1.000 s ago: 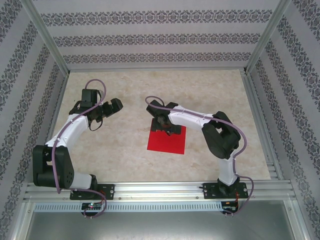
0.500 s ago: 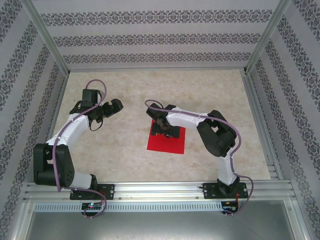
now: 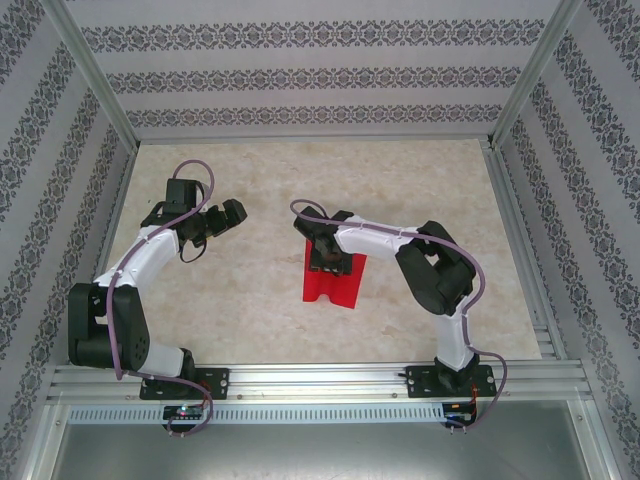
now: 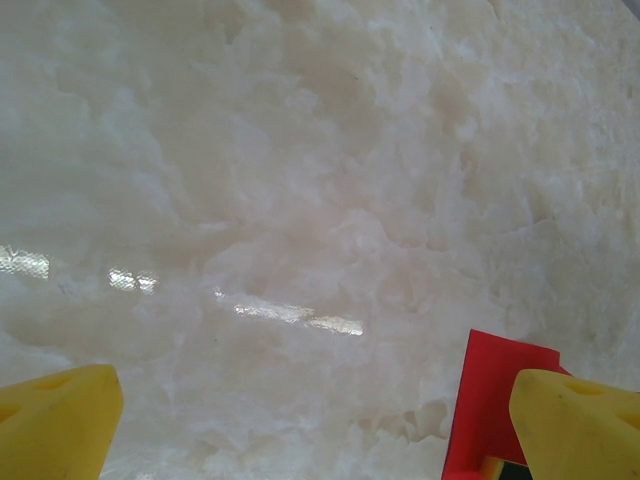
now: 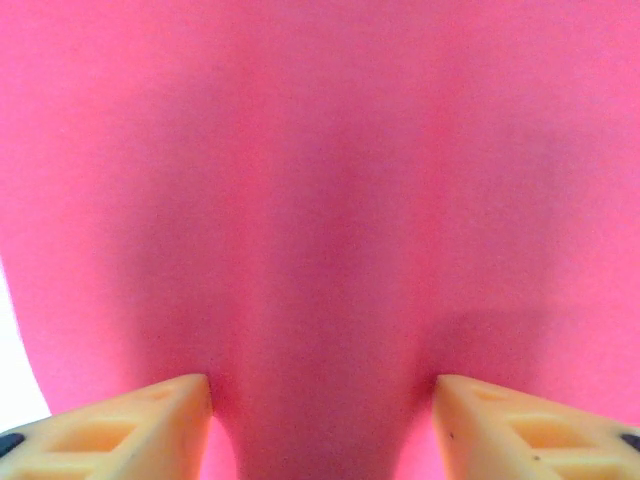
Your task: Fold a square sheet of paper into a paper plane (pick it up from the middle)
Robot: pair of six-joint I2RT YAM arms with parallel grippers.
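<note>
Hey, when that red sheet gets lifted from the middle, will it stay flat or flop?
Probably floppy: the red sheet humps up between the fingers of the right tool. It looks thin, so it is likely very light and may slide on the glossy table if pushed.

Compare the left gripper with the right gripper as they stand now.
Jaws: the left gripper stands wide open; the right gripper is narrower. Contact: the left gripper hovers over the bare cream marbled table, touching nothing; the right gripper presses on the middle of the square sheet of thin red paper, pinching it into a raised hump between its fingers. Both have yellow fingertips.
</note>
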